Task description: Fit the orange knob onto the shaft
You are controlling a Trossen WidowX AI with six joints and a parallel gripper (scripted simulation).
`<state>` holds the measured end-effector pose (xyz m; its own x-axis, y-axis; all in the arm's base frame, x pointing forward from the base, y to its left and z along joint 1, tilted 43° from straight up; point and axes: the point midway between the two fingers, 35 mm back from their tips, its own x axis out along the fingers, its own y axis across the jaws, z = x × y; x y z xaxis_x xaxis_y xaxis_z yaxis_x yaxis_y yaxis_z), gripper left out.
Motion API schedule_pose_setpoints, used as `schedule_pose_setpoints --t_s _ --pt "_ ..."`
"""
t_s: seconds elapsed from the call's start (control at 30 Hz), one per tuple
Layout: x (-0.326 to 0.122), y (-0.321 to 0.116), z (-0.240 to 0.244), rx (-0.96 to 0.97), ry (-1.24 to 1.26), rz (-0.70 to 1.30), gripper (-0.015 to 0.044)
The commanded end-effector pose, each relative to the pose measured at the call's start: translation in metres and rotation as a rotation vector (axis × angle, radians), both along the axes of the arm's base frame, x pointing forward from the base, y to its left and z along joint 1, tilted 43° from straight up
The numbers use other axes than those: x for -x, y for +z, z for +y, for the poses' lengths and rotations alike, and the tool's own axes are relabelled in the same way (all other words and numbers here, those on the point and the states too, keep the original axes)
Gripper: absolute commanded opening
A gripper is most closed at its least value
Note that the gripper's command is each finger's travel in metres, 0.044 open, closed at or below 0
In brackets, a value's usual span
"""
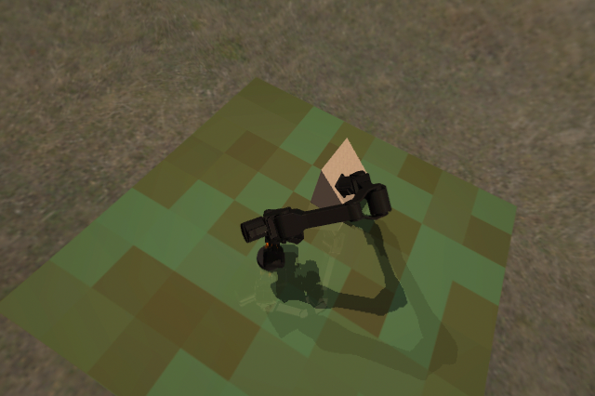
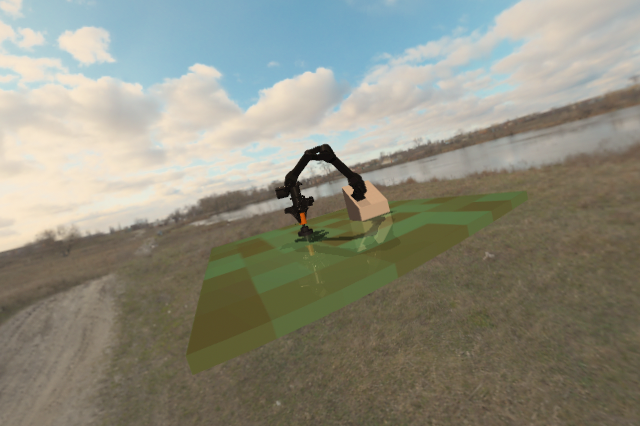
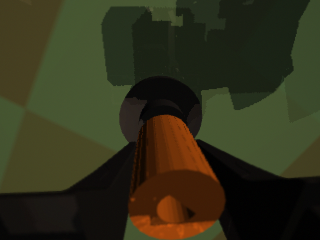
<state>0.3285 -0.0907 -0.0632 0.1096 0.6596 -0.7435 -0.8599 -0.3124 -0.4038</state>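
knob [image 1: 267, 244] [image 2: 303, 218] [image 3: 170, 155] gripped in hand [image 1: 274, 248] [image 2: 302, 219] [image 3: 165, 146], over pedestal [image 2: 305, 231] [image 3: 135, 117] on left of surface [image 1: 202, 257] [image 2: 330, 281] [image 3: 65, 85]. likely aligning; next, turn gently until flats match, then press down.

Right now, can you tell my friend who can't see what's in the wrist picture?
An orange knob fills the lower middle, gripped between the claw's dark fingers. Beyond it sits a dark round pedestal on green and brown squares.

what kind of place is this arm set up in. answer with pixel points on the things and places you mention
Looks like open countryside by water: the exterior view shows dry grass [image 2: 491, 338], a dirt track [image 2: 67, 328] and a river or lake [image 2: 516, 139] under a cloudy sky.
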Motion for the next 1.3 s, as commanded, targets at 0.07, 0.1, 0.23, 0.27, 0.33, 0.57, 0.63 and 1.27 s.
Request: schedule_pose_setpoints --t_s 0.07,0.1,0.23,0.27,0.33,0.57,0.63,1.27 --pt "-0.0020 -0.0003 -0.0002 0.002 0.003 -0.010 0.0000" --pt "-0.0020 -0.0003 -0.0002 0.002 0.003 -0.010 0.0000" --pt "-0.0015 0.0025 -0.0017 0.002 0.003 -0.010 0.0000" --pt "-0.0013 0.0031 -0.0018 0.002 0.003 -0.010 0.0000" --pt "-0.0011 0.0043 -0.0018 0.002 0.003 -0.010 0.0000" --pt "-0.0005 0.0063 -0.0011 0.025 0.151 -0.141 0.0000" --pt "-0.0004 0.0061 -0.0009 0.026 0.159 -0.148 0.0000" --pt "0.0006 0.0009 0.0016 0.026 0.159 -0.148 0.0000"
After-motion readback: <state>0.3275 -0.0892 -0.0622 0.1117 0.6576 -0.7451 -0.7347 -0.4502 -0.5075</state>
